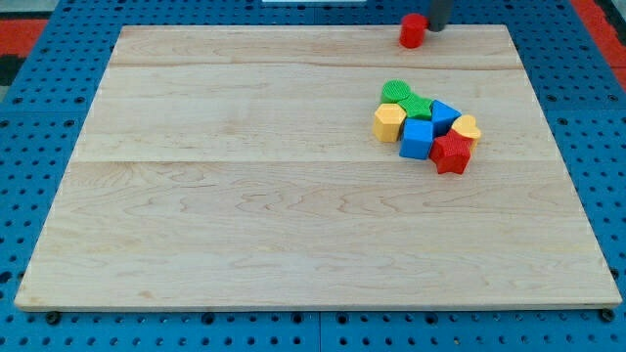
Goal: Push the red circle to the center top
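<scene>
One red circle [412, 31], a short cylinder, stands at the board's top edge, right of the top centre and left of the top right corner. Just beside it on the view's right a dark rod comes down from the view's top; my tip [437, 29] appears to touch or nearly touch the circle, though contact cannot be confirmed. The arm carries no gripper, so nothing here opens or closes. The surface is a pale wooden board [245, 215] of joined planks, lying on a blue perforated bench [29, 147] with red showing at the bench's top corners. Seven further blocks form one tight cluster in the board's right half, below the circle and well apart from it: two green blocks [397, 92] [417, 105] at its top, a yellow block [388, 122] on its left, two blue blocks [418, 139] [445, 115] in the middle, a second yellow block [467, 128] on its right, and a red star-like block [451, 154] at its bottom. Plain wood runs along the top edge from the circle toward the top left corner, and across the whole left half and bottom of the board.
</scene>
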Controlling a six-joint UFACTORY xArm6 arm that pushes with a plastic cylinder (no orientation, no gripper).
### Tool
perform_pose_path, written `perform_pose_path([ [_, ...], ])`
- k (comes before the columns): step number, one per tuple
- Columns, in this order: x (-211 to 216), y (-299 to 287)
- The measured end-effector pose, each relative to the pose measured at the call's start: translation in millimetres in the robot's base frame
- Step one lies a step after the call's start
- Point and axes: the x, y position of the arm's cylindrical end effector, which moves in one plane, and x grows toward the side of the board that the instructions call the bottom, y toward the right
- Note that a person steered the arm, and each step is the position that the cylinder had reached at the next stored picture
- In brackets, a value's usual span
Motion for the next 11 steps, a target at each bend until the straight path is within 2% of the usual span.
perform_pose_path([
  [1, 0, -30],
  [3, 23, 22],
  [4, 27, -2],
  [5, 25, -53],
  [7, -1, -64],
  [9, 9, -136],
  [10, 9, -153],
  [11, 10, -133],
])
